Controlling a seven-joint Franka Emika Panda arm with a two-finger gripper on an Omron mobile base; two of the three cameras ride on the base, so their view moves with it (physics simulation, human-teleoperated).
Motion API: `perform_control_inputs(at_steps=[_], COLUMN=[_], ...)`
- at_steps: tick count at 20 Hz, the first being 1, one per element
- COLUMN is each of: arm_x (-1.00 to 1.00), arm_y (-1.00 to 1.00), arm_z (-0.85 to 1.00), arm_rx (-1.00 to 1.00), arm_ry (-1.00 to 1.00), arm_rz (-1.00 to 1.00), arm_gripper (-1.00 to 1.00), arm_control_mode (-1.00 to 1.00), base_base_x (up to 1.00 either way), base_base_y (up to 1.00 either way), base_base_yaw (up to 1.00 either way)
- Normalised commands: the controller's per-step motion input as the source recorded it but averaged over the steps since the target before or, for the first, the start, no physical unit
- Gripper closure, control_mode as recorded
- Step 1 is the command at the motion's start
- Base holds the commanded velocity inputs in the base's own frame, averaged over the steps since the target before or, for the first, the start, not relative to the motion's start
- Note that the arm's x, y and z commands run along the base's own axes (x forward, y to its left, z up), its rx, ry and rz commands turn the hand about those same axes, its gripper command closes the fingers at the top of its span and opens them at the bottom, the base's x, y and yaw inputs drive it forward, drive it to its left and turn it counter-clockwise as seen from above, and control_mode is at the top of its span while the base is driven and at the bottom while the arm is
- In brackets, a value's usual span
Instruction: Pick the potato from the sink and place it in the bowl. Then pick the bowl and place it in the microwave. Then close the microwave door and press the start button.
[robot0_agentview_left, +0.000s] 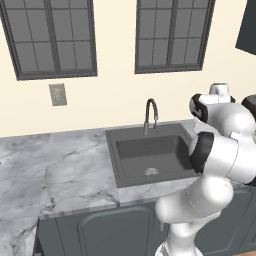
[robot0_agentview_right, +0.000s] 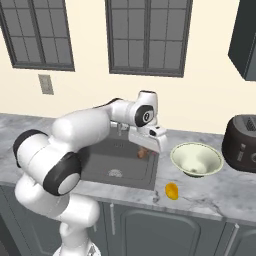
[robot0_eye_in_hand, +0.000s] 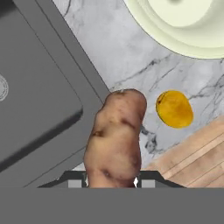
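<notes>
**Desk:** What's closest to the lens right now?

**Me:** The potato (robot0_eye_in_hand: 116, 140). In my hand view it rises right out of the bottom edge, brown and blotchy, clamped between the two fingers of the hand (robot0_eye_in_hand: 111, 180). So the hand is closed on the potato, at a middling width rather than pinched tight.

**Desk:** Where is that over the scene?

**Me:** From the right base view I see the hand (robot0_agentview_right: 144, 154) pointing down above the right edge of the sink (robot0_agentview_right: 97, 165), with a small brown bit of potato (robot0_agentview_right: 143, 152) poking out below it. It's lifted off the basin floor. In the hand view the potato overlaps the sink's rim (robot0_eye_in_hand: 65, 57) and the marble surface (robot0_eye_in_hand: 113, 52) beside it.

**Desk:** And the bowl?

**Me:** The bowl (robot0_agentview_right: 196, 160) stands upright on the surface (robot0_agentview_right: 220, 192) to the right of the sink, apart from the hand. In the hand view I only catch part of its pale rim (robot0_eye_in_hand: 183, 30) at the top edge.

**Desk:** Anything else near it?

**Me:** A yellow-orange rounded item (robot0_agentview_right: 171, 190) lies on the surface near the sink's front right corner, in front of the bowl; in the hand view it (robot0_eye_in_hand: 174, 109) sits just beside the potato's tip. A dark toaster (robot0_agentview_right: 242, 144) stands to the right of the bowl. In the left base view I see the faucet (robot0_agentview_left: 151, 114) behind the basin (robot0_agentview_left: 150, 155).
</notes>
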Motion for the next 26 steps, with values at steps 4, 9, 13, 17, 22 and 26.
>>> perform_control_inputs(at_steps=[4, 9, 13, 17, 22, 26], arm_x=[0.02, 0.12, 0.19, 0.06, 0.12, 0.21], arm_y=[-0.76, -0.76, -0.63, -0.43, -0.10, -0.15], arm_z=[0.00, 0.00, 0.00, -0.09, -0.36, -0.33], arm_rx=[-0.01, -0.10, -0.20, -0.14, 0.00, 0.00], arm_ry=[0.01, 0.00, 0.00, 0.00, 0.07, 0.10], arm_rz=[-0.03, 0.03, 0.19, 0.24, 0.13, 0.16], arm_gripper=[1.00, 1.00, 1.00, 1.00, 1.00, 1.00], arm_control_mode=[-1.00, -1.00, -1.00, -1.00, -1.00, -1.00], base_base_x=[0.00, 0.00, 0.00, 0.00, 0.00, 0.00], base_base_y=[0.00, 0.00, 0.00, 0.00, 0.00, 0.00], base_base_yaw=[0.00, 0.00, 0.00, 0.00, 0.00, 0.00])
